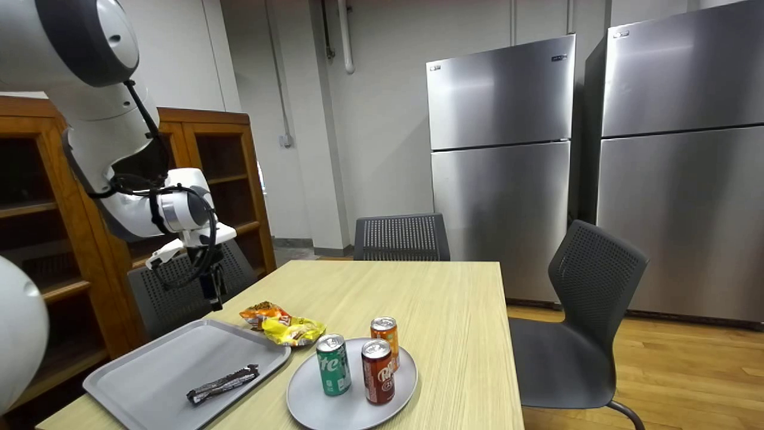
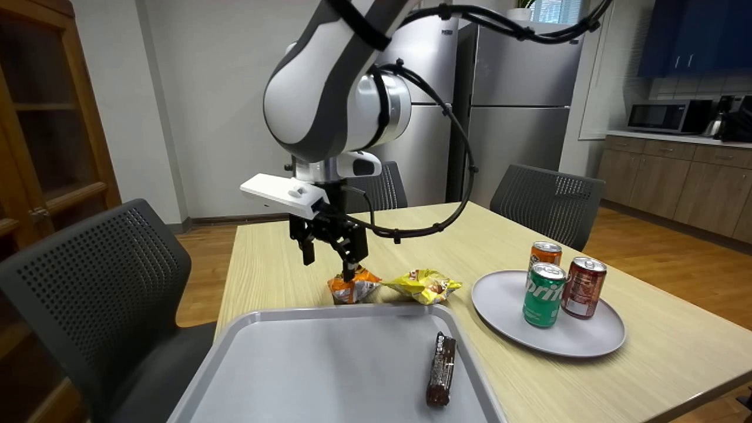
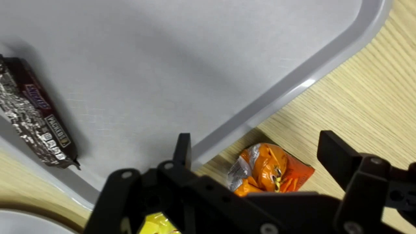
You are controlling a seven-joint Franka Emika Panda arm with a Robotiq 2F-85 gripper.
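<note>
My gripper stands open, jaws wide apart, with nothing held between them. Below it, a crumpled orange snack bag lies on the table beside the tray's edge and shows in the gap between the fingers. A yellow snack bag lies right beside the orange one; in the wrist view the gripper hides most of it. On the grey tray rests a dark Snickers bar, near one side. In an exterior view the gripper hangs above the table, over the tray's far edge.
A round grey plate carries a green Sprite can, a dark red Dr Pepper can and an orange can. Chairs surround the wooden table. A wooden cabinet stands behind the arm.
</note>
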